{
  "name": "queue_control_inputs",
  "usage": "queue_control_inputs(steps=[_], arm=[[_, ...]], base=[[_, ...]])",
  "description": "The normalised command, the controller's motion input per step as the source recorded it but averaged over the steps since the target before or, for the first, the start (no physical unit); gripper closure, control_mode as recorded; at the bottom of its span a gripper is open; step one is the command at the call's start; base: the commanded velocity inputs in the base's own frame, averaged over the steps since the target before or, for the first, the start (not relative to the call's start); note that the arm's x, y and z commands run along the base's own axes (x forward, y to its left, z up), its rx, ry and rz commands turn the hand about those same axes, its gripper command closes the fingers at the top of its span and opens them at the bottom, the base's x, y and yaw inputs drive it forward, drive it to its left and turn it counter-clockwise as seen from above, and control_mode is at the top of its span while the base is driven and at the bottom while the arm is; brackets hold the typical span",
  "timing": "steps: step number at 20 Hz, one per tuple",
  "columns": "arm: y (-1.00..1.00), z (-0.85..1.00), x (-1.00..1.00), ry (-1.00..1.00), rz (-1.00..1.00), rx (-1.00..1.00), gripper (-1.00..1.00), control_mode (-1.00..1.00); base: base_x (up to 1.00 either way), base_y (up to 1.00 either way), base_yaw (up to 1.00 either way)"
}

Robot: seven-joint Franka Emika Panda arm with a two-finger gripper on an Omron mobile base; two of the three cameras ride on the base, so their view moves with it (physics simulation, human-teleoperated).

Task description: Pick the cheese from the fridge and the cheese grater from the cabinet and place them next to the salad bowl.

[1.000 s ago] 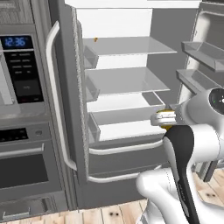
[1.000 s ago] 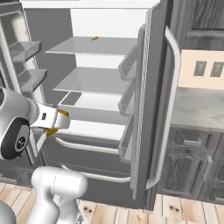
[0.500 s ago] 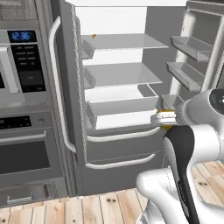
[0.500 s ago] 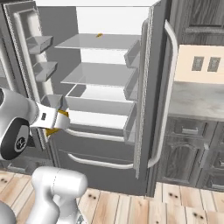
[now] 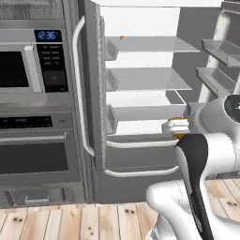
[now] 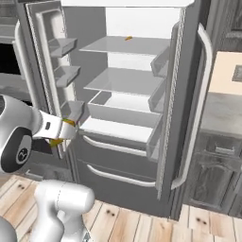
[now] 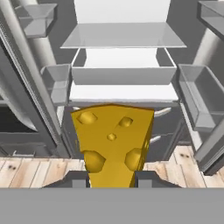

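Hand view shows our claw (image 7: 112, 180) clamped on the yellow-orange holed wedge of cheese (image 7: 112, 141), which rises between its two dark fingertips (image 7: 77, 180). Beyond the claw stands the tall grey steel fridge (image 7: 124, 76), doors open, white glass shelves inside.

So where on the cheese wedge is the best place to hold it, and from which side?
Across its two flat side faces, near the narrow end, coming from that end. In the hand view the cheese sits between the fingertips of the gripper, which is shut on it, the broad rind end pointing away towards the fridge. The flat faces give the pads full contact.
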Motion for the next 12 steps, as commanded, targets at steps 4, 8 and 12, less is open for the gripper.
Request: queue_control_inputs(steps=[4,8,12], arm=[[0.0,0.0,0.0,0.0,0.0,0.0,1.0,1.0],[0.0,0.0,0.0,0.0,0.0,0.0,1.0,1.0],[0.0,0.0,0.0,0.0,0.0,0.0,1.0,1.0]], base=[[-0.46,0.38,0.43],[-0.72,0.36,0.47],[-0.86,0.36,0.54]])
